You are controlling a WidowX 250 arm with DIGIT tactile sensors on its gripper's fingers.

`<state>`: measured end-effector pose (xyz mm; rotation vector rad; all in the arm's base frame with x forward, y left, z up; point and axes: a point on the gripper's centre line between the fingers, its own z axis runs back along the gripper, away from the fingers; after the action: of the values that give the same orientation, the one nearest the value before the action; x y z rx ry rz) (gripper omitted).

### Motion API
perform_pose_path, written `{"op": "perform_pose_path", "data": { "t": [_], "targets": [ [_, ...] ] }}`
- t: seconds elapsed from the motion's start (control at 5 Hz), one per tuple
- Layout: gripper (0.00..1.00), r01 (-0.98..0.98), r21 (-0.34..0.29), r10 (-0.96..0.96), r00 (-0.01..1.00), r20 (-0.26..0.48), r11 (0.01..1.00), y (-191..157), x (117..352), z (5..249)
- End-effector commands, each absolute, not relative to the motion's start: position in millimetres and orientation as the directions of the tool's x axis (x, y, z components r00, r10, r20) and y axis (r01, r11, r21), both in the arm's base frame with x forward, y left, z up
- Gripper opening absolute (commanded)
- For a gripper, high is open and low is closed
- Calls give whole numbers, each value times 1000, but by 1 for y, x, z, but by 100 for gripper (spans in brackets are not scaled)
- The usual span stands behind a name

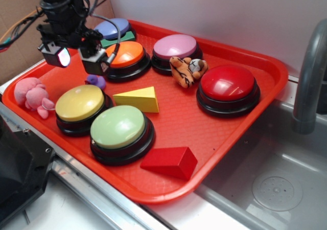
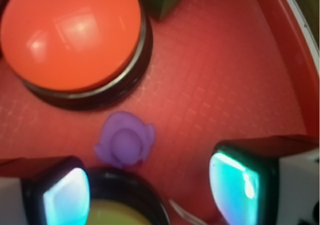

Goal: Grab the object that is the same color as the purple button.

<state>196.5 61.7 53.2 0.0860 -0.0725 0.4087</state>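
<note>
Your gripper (image 1: 79, 56) hangs above the far left part of the tray with its two fingers spread apart and nothing between them; in the wrist view both fingertips (image 2: 235, 185) show at the bottom edge, empty, with part of the yellow button below, between them. The purple figure (image 2: 125, 142) you are after lies on the tray floor below, not yet touched: in the wrist view it sits toward the left finger rather than centred in the gap, tucked between the orange button (image 2: 70, 35) and the rim of the yellow button (image 2: 120, 215). In the exterior view the same figure (image 1: 96, 81) shows just beyond the yellow button (image 1: 80, 103) and near the orange button (image 1: 126, 54), partly under the gripper. So, by my reading, the choosing and the approach look done, since you are over the right thing, matching the purple button (image 1: 176, 46) further right, and not the pink plush (image 1: 30, 95) at the left edge or the tiger plush (image 1: 186, 69). What remains is to centre the fingers on the figure, come down, close, and lift it off the red tray (image 1: 245, 138). Mind the two button rims either side; the space looks tight.
</note>
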Motion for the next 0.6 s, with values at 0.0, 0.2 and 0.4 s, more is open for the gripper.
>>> {"op": "perform_pose_path", "data": {
  "t": [0.0, 0.2, 0.4],
  "targets": [
    [100, -435, 41, 430, 897, 101, 899, 67, 202, 43],
    [100, -432, 31, 426, 898, 113, 901, 66, 200, 31],
    [100, -427, 59, 419, 902, 105, 903, 67, 203, 23]
  ]
}}
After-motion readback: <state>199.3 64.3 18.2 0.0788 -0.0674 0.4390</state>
